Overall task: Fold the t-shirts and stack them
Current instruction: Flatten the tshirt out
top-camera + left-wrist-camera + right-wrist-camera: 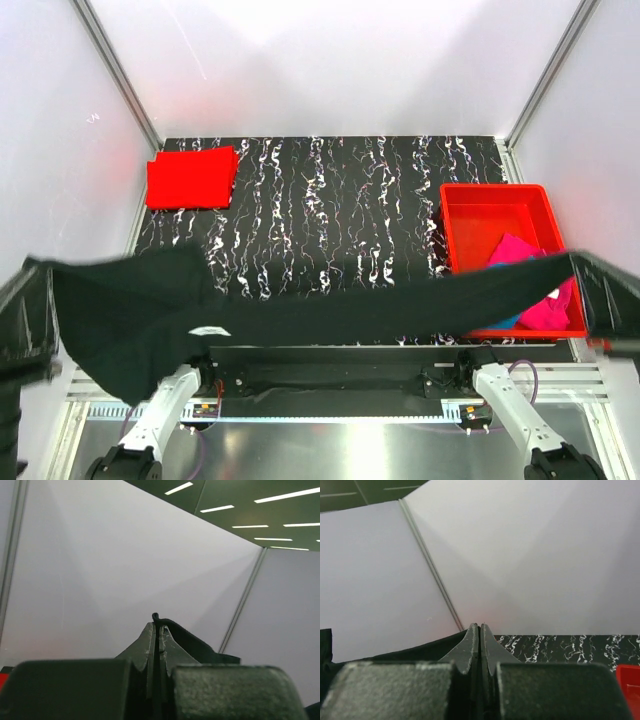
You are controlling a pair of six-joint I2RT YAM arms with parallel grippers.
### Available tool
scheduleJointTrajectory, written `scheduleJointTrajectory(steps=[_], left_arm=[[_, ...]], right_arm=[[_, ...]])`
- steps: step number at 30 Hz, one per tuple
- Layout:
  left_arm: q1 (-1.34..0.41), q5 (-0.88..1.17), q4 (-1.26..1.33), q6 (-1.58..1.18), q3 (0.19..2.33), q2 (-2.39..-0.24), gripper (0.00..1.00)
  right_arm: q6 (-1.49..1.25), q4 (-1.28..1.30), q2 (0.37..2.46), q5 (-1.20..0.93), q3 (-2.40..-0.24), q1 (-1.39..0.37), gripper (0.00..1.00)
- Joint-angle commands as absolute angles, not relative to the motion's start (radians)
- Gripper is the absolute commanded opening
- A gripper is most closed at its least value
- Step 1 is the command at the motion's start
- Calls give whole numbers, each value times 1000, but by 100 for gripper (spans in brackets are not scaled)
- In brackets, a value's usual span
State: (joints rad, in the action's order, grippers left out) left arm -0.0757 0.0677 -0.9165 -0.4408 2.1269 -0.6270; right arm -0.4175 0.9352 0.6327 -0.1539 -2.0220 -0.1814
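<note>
The black shirt (pixel 300 315) hangs stretched in the air across the near edge of the table (pixel 340 200). The left gripper (pixel 159 635) is clamped on its left end and the right gripper (pixel 480 632) on its right end. A folded red shirt (pixel 191 178) lies far left. The bin (pixel 495 187) at right holds the magenta shirt (pixel 515 248) and a blue shirt (pixel 505 322).
</note>
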Motion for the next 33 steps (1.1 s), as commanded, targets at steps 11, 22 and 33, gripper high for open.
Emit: scheduleJointTrajectory(steps=[11,22,33], left_arm=[[-75,71,-465,-348,1675,-1078,0],[-58,148,-118,-189,1813,-1705,0],[-40,235,-3,-173,1835,-1983,0]], right_arm=[[-324,479,1176,-23,-1715,-183,0],[-262,187,1817,-92,-1812,-112,0],[-314,43,2149,-256,-1890,-69,0]])
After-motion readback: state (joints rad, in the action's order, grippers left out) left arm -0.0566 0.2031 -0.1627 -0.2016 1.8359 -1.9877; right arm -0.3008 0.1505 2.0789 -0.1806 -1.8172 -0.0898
